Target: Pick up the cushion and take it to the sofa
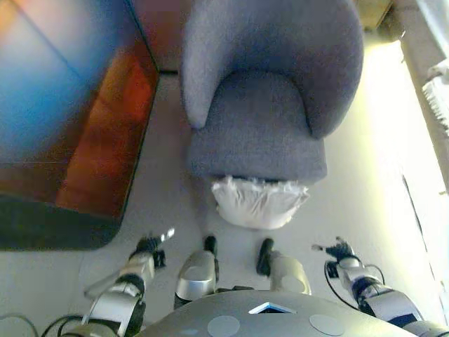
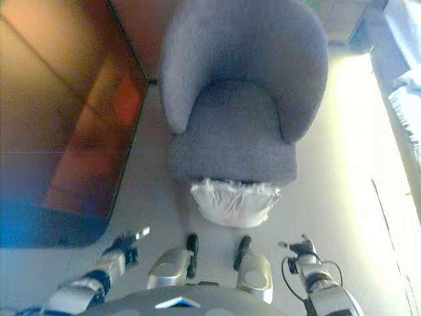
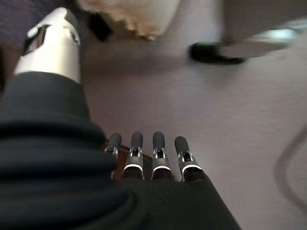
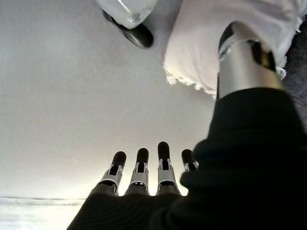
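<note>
A white fringed cushion [image 1: 257, 201] lies on the pale floor, leaning against the front of a grey armchair [image 1: 270, 105]. It also shows in the right wrist view [image 4: 206, 43] and in the left wrist view [image 3: 139, 14]. My left hand [image 1: 149, 247] hangs low at the lower left, fingers straight, holding nothing. My right hand [image 1: 339, 250] hangs at the lower right, fingers straight, empty. Both hands are well apart from the cushion, which sits between them and farther ahead.
A dark reddish-brown cabinet or table [image 1: 77, 119] with a glossy top stands to the left of the armchair. A white fringed cloth [image 1: 438, 88] shows at the far right edge. Pale floor [image 1: 365, 182] lies right of the armchair.
</note>
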`<state>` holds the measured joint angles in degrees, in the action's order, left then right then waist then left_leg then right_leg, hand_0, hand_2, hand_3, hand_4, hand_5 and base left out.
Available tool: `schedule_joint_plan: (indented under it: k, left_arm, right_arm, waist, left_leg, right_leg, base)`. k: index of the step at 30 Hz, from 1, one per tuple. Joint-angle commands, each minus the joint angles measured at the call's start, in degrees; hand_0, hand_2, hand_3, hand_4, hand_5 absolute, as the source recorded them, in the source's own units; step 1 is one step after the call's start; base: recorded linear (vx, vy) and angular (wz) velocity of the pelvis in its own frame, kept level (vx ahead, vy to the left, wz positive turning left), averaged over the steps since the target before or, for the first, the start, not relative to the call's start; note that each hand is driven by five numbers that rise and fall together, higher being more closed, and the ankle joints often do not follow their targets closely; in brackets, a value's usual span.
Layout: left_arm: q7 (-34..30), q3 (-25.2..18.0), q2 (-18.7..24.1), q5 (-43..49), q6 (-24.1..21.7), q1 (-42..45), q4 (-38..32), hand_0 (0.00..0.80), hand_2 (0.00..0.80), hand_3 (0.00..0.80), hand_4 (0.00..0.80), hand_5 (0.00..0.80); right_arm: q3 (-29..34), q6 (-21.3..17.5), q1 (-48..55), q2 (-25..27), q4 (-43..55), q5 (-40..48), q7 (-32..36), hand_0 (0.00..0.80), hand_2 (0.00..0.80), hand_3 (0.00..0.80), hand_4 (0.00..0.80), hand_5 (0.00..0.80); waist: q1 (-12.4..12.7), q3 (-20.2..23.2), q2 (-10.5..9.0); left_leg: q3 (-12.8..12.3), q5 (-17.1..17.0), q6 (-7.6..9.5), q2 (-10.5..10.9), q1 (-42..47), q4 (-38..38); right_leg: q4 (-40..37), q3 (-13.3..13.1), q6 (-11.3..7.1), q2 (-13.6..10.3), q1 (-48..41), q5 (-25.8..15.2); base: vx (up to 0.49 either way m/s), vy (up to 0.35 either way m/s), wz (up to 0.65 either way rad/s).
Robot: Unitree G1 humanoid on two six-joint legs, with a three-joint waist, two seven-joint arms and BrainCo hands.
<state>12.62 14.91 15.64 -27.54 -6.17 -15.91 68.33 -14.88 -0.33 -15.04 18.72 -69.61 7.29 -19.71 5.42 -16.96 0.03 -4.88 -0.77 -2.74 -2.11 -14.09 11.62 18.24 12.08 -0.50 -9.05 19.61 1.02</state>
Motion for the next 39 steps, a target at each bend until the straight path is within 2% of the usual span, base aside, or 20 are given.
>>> schedule_joint_plan:
  k: [1, 9, 14, 19, 22, 27, 39]
  left_arm:
    - [5.95, -0.94, 0.67, -2.44, -3.76, -2.65, -3.87, 0.000, 0.000, 0.000, 0.000, 0.000]
    - [7.95, -0.03, 6.65, -4.73, -1.26, -13.61, -4.14, 0.000, 0.000, 0.000, 0.000, 0.000]
    - [5.45, 0.35, 7.92, -5.27, -2.48, -19.49, -2.82, 0.000, 0.000, 0.000, 0.000, 0.000]
    - [2.59, 2.01, 8.80, -6.35, -5.48, -23.32, -3.92, 0.000, 0.000, 0.000, 0.000, 0.000]
    - [1.56, 3.19, 9.02, -7.15, -6.78, -24.70, -4.60, 0.000, 0.000, 0.000, 0.000, 0.000]
    - [-1.27, 4.59, 10.10, -9.77, -9.01, -27.04, -5.43, 0.000, 0.000, 0.000, 0.000, 0.000]
    - [-6.73, 7.93, 12.49, -14.11, -13.66, -35.90, -8.97, 0.000, 0.000, 0.000, 0.000, 0.000]
  right_arm:
    - [-2.63, -2.16, -4.77, 2.02, 4.79, -1.29, -5.89, 0.000, 0.000, 0.000, 0.000, 0.000]
    - [-5.01, 1.98, -14.79, 7.62, 10.79, 0.28, -5.28, 0.000, 0.000, 0.000, 0.000, 0.000]
    - [-5.56, -0.96, -21.44, 10.06, 9.84, 1.55, -4.38, 0.000, 0.000, 0.000, 0.000, 0.000]
    - [-6.12, -2.01, -27.18, 13.07, 9.65, 3.73, -4.84, 0.000, 0.000, 0.000, 0.000, 0.000]
    - [-6.24, -2.24, -29.44, 14.55, 9.87, 3.94, -5.42, 0.000, 0.000, 0.000, 0.000, 0.000]
    - [-7.70, -4.78, -33.00, 16.56, 11.33, 5.71, -5.73, 0.000, 0.000, 0.000, 0.000, 0.000]
    - [-13.60, -9.26, -43.48, 18.72, 12.78, 9.00, 2.09, 0.000, 0.000, 0.000, 0.000, 0.000]
  waist:
    - [-2.02, -3.92, -0.74]
    - [-4.37, -8.12, -2.59]
    - [-4.97, -10.78, -2.69]
    - [-5.32, -12.46, -1.67]
    - [-5.49, -12.83, -1.00]
    - [-6.05, -12.83, -0.57]
    - [-6.50, -12.83, 0.26]
  left_leg:
    - [0.82, 2.02, -1.27, -0.16, -6.46, 5.36]
    - [0.22, 1.91, -0.95, -0.90, -14.04, 7.32]
    - [0.46, 1.76, -0.73, -0.62, -20.11, 9.40]
    - [0.64, 1.77, -0.96, -1.46, -25.48, 10.91]
    - [1.16, 1.60, -1.20, -1.51, -28.82, 11.45]
    - [2.33, 1.48, -1.56, -1.60, -34.70, 12.24]
    - [4.84, 1.23, -2.46, -0.98, -47.55, 13.35]
  right_leg:
    - [-8.95, -2.52, -3.86, -0.70, -5.60, -0.91]
    - [-6.68, -4.78, -3.92, 0.42, 3.38, -1.89]
    - [-3.62, -5.12, -4.17, 0.07, 10.86, -2.25]
    - [-0.19, -5.50, -4.37, 0.29, 18.07, -1.61]
    - [1.23, -5.25, -4.48, 0.36, 22.01, -1.45]
    - [2.54, -5.77, -4.39, 0.71, 28.44, -1.90]
    - [5.86, -6.93, -4.28, 1.56, 41.81, -1.81]
  base:
    - [-0.059, 0.067, -0.15]
    - [-0.072, 0.010, -0.10]
    - [-0.105, 0.035, -0.02]
    - [-0.094, 0.042, 0.00]
    - [-0.062, 0.035, 0.03]
    - [-0.038, 0.015, 0.02]
    - [-0.005, 0.001, 0.00]
